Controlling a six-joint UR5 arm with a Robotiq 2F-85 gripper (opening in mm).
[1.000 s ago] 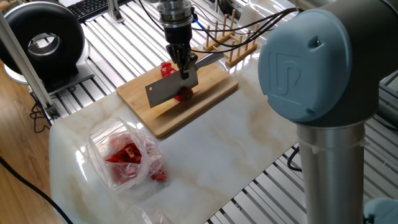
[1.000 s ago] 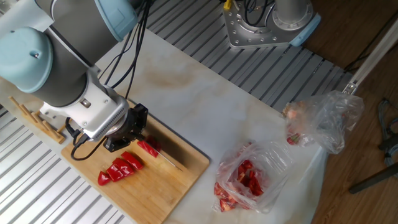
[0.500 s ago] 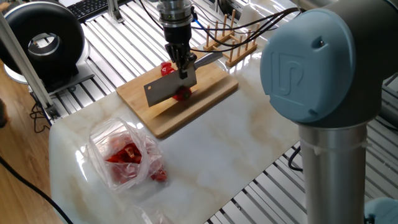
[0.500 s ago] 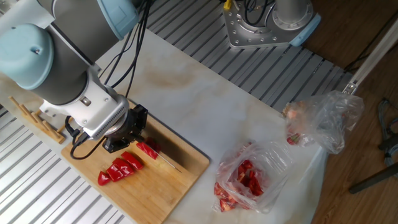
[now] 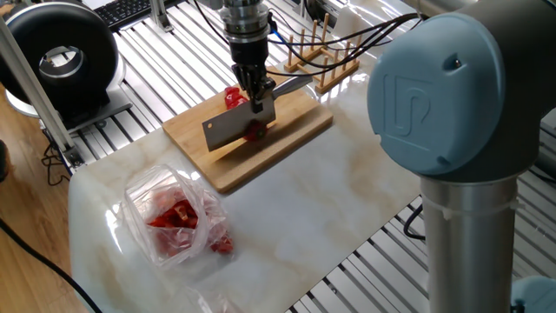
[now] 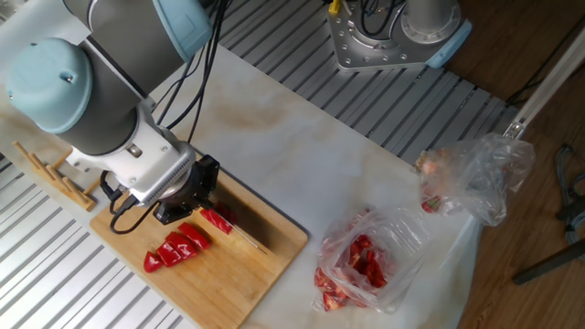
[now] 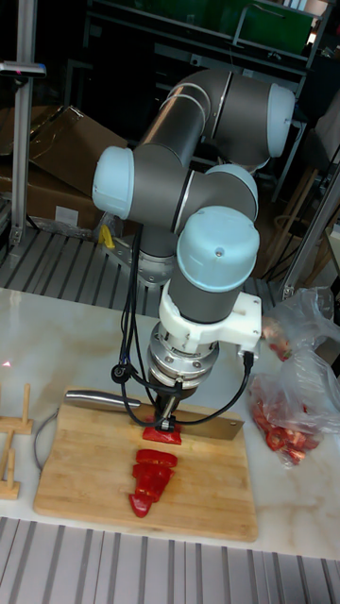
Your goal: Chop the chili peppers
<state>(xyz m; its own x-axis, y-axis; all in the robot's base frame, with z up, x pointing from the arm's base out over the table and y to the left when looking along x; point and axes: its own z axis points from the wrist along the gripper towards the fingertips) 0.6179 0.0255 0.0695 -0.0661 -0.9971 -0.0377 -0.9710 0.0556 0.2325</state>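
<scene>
A wooden cutting board (image 5: 287, 137) (image 6: 270, 270) (image 7: 212, 495) carries the chili peppers. Several cut red pieces (image 6: 176, 249) (image 7: 151, 472) lie in a row on it. One more red piece (image 6: 218, 219) (image 7: 162, 436) (image 5: 255, 133) sits right under the knife. My gripper (image 5: 255, 94) (image 6: 186, 199) (image 7: 168, 408) is shut on the top of a cleaver's blade. The cleaver's blade (image 5: 236, 126) (image 7: 215, 430) is held edge-down just above the board, across that piece. More red pieces (image 5: 231, 96) show behind the gripper.
A see-through plastic bag with red pieces (image 5: 178, 217) (image 6: 364, 265) (image 7: 283, 425) lies on the marble table beside the board. A second crumpled bag (image 6: 480, 174) lies further off. A wooden rack (image 5: 320, 52) (image 6: 50, 174) stands by the board's other end. A black round device (image 5: 59, 56) sits beyond the table.
The arm's upper joints have shifted slightly. The cleaver, the gripper and the chili pieces stay in nearly the same place.
</scene>
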